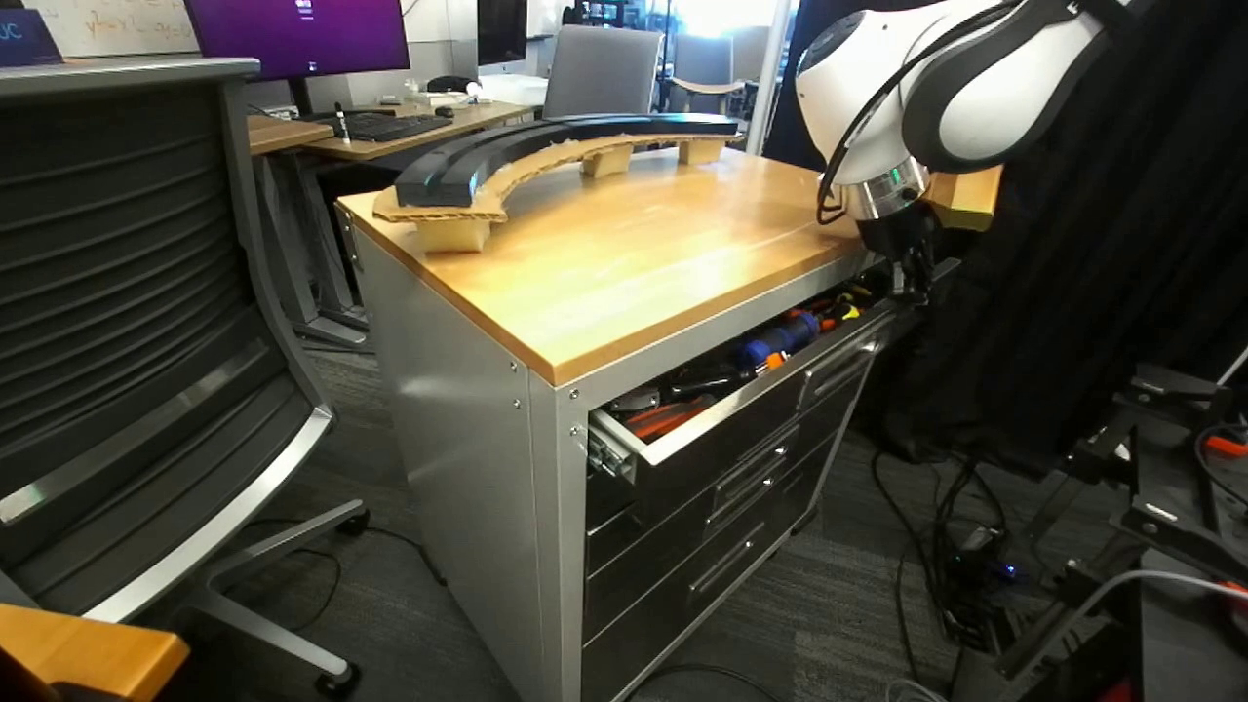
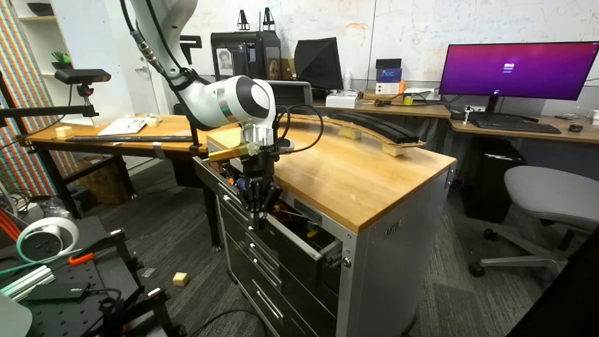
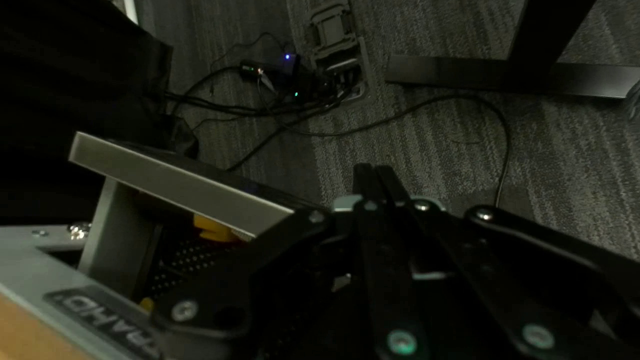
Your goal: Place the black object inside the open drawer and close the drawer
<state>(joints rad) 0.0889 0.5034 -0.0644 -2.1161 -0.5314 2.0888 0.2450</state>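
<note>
The top drawer of the grey cabinet stands open in both exterior views; its metal front rim also shows in the wrist view. It holds a blue tool, a black-handled tool and several orange and yellow items. I cannot tell which thing is the task's black object. My black gripper points down at the drawer's front. In the wrist view the fingertips are together with nothing visible between them, just outside the rim. I cannot tell whether they touch the drawer.
The wooden cabinet top carries a black curved piece on cardboard and wooden blocks. Shut drawers lie below the open one. A mesh-backed chair stands beside the cabinet. A dark rack stands in front. Cables lie on the floor.
</note>
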